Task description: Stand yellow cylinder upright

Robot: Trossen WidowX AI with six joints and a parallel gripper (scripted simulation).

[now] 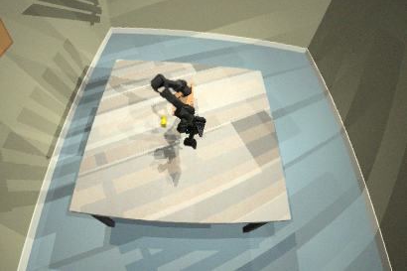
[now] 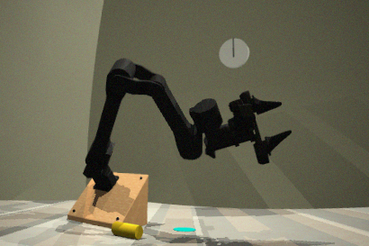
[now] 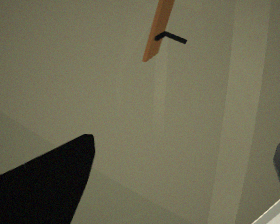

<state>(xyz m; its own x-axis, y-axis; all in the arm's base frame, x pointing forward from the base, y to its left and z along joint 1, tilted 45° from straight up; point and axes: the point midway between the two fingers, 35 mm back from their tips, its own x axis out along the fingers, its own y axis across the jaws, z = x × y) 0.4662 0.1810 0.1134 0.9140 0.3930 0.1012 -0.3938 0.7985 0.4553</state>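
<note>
The yellow cylinder [image 1: 164, 121] [image 2: 127, 230] lies on its side on the table, in front of the wooden base block in the exterior view. The cyan circle [image 2: 184, 229] is flat on the table to its right in that view, with nothing standing in it; in the top view the arm hides nearly all of it. My gripper [image 2: 286, 117] [image 3: 184, 148] is open and empty, raised high above the table and pointing roughly sideways, well away from the cylinder. The wrist view shows neither cylinder nor circle.
The wooden base block [image 2: 136, 200] carries the arm and stands behind the cylinder. The table [image 1: 149, 199] has its front edge toward the bottom of the top view. A round wall clock [image 2: 234, 53] hangs on the wall behind.
</note>
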